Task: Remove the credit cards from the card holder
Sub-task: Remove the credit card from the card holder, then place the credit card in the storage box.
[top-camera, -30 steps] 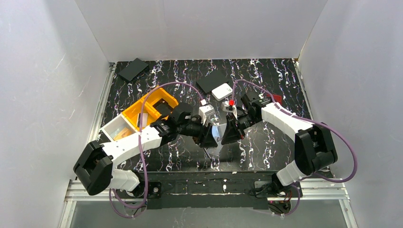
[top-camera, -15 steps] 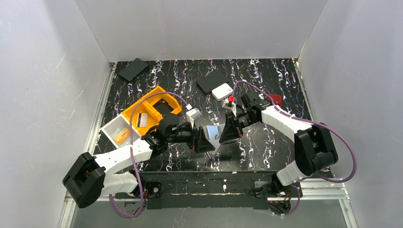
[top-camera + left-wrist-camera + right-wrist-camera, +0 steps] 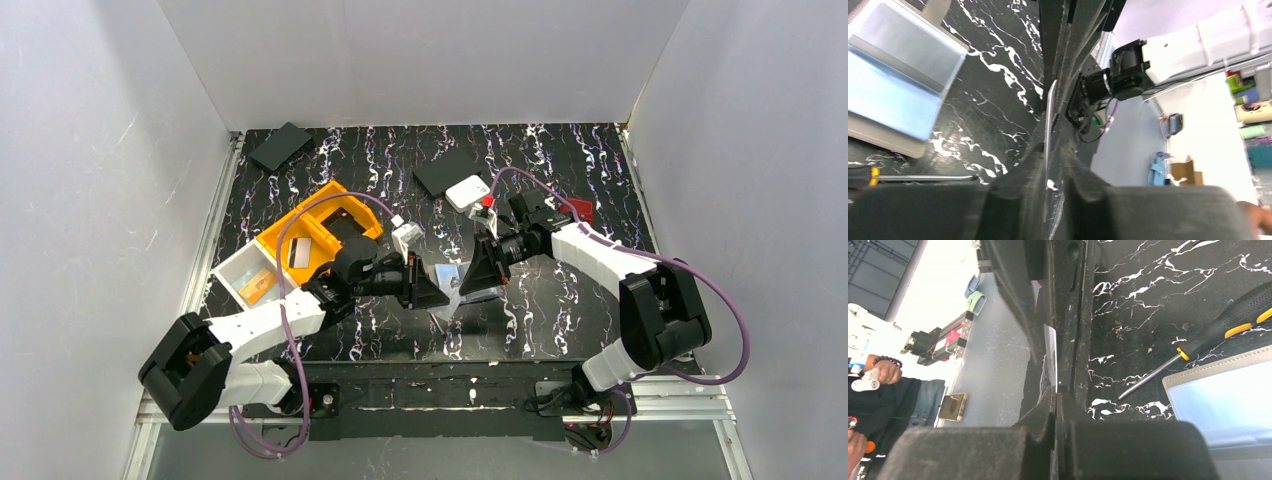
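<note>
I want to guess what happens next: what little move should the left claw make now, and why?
Probably finish closing on the card so the right gripper can let go. The left gripper is closing on a thin credit card edge-on, and that card looks already clear of the open card holder, so taking it over from the right gripper seems the next step.

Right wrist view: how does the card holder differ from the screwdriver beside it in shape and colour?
The card holder is wide and flat; the screwdriver is long and thin. The card holder is taupe at its rim and pale blue-grey inside; the screwdriver has a black handle with yellow marks and a metal shaft. Both lie on the black marbled table, close but apart.
</note>
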Robot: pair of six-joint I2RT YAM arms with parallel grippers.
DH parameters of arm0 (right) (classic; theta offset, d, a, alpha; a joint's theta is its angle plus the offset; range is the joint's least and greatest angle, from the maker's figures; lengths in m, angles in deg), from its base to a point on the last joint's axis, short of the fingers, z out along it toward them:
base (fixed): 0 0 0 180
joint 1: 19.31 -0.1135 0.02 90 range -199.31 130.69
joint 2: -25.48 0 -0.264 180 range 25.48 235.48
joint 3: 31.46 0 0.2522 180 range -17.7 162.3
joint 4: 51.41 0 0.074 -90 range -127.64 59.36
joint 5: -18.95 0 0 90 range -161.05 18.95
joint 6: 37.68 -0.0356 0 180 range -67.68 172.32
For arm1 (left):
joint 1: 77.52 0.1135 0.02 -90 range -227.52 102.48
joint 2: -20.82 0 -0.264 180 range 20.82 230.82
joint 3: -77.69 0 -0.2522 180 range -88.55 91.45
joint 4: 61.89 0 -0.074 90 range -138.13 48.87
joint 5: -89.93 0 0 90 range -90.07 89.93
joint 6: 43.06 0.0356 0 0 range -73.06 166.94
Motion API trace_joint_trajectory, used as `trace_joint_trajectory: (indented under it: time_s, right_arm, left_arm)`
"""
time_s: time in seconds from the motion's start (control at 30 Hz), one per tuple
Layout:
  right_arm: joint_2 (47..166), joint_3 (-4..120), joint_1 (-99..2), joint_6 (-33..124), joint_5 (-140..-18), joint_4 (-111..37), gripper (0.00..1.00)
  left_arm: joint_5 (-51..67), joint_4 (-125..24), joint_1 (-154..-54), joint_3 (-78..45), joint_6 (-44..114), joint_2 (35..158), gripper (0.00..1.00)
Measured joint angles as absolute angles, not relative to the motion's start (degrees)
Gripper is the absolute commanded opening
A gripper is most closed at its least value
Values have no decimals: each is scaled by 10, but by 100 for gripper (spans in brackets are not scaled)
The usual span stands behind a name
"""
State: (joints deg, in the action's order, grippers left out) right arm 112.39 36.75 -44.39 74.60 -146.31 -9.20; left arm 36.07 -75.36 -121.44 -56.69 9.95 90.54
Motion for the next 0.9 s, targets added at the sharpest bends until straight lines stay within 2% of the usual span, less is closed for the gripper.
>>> trace_joint_trajectory:
  time_s: [0.1, 0.13, 0.2, 0.27, 0.33, 0.37, 0.53, 0.63, 0.9]
  right_arm:
    - [1124, 368, -444, 743, -1470, -93, 1]
    - [1124, 368, -444, 743, -1471, -94, 13]
    - [1124, 368, -444, 739, -1472, -94, 49]
    - [1124, 368, -444, 740, -1465, -90, 77]
    - [1124, 370, -444, 764, -1447, -72, 93]
    - [1124, 373, -443, 781, -1437, -57, 97]
    - [1107, 387, -438, 841, -1376, -8, 98]
    - [1084, 387, -433, 841, -1344, -11, 98]
    - [1072, 387, -422, 838, -1303, -21, 98]
  left_arm:
    - [367, -752, -1208, -567, 95, 907, 0]
    - [370, -752, -1206, -567, 96, 907, 0]
    - [378, -753, -1200, -567, 95, 907, 0]
    - [393, -748, -1189, -567, 97, 903, 0]
    - [402, -716, -1171, -566, 112, 887, 0]
    - [397, -664, -1161, -556, 137, 874, 0]
    - [327, -355, -1147, -427, 318, 813, 0]
    - [242, -189, -1146, -348, 437, 778, 0]
    - [44, 21, -1134, -302, 680, 623, 0]
